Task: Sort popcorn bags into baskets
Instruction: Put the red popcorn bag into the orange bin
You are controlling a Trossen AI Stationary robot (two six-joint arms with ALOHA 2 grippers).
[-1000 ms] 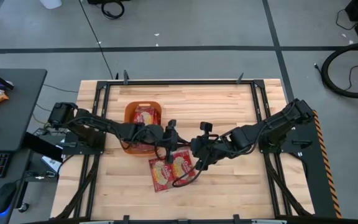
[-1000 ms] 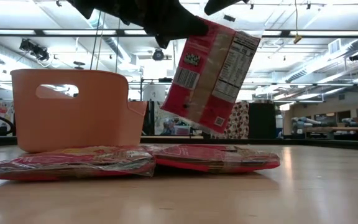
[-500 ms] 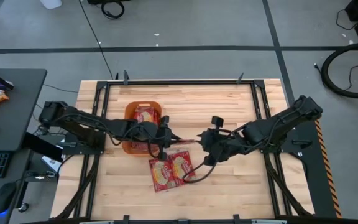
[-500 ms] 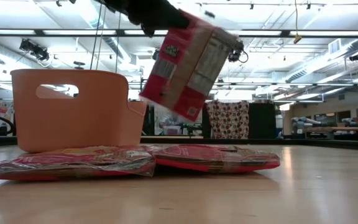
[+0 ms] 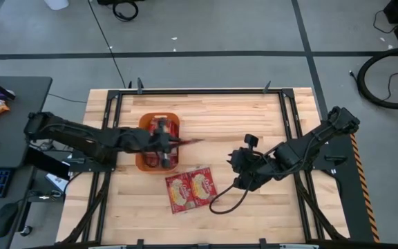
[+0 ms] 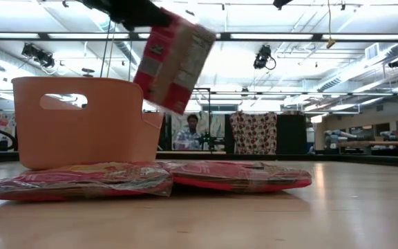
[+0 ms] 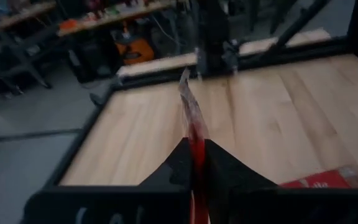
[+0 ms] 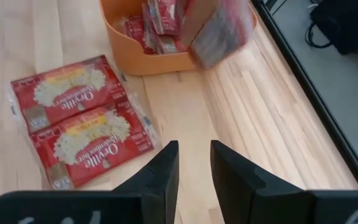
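Observation:
My left gripper (image 5: 168, 140) is shut on a red popcorn bag (image 6: 175, 62), which hangs in the air at the right rim of the orange basket (image 5: 144, 144). From above the bag shows edge-on (image 5: 189, 140). Red bags (image 8: 157, 25) lie inside the basket. Two more popcorn bags (image 5: 191, 188) lie flat, side by side, on the table in front of the basket. My right gripper (image 8: 194, 158) stands open above the bare wood to the right of them, with nothing between its fingers. My left gripper pinches the bag's upper end (image 7: 192, 134) between its two fingers. It comes nearly level from the table's left. The bag stands on edge, hangs tilted below the fingers (image 6: 126, 8), and is clear of the table and the basket.
A black frame (image 5: 287, 117) runs round the wooden table top. Bare wood lies to the right of and behind the basket. A cable (image 5: 223, 204) trails from the right arm near the two lying bags. Beyond the far edge, a person stands in the room (image 6: 192, 131).
My left gripper has carried the bag up and toward the table's left, from farther right to the basket's right rim. My right gripper has come away from the bag and drawn back toward the table's right. The two lying bags have stayed put.

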